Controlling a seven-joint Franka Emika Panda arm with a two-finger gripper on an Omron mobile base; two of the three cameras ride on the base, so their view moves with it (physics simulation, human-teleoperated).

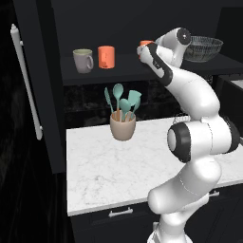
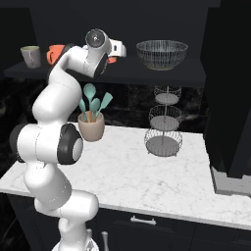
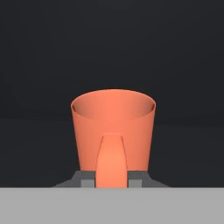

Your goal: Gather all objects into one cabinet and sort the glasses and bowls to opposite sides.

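gripper (image 3: pixel 112 183) pinched on the handle of an orange mug (image 3: pixel 113 131) standing upright on the cabinet (image 1: pixel 142 71) shelf straight ahead; open shelf beyond the rim; second orange mug (image 1: pixel 106 57), grey-beige mug (image 1: pixel 83 60) left; bowl (image 2: pixel 162 54) right; arm reaching up, wrist level

On the cabinet shelf (image 1: pixel 118 71), open room lies between the orange mug (image 1: pixel 106 57) and the bowl (image 1: pixel 203 49); toward nine o'clock, the second orange mug (image 1: pixel 83 60) blocks passage. The utensil pot (image 1: pixel 123 124) stands below.
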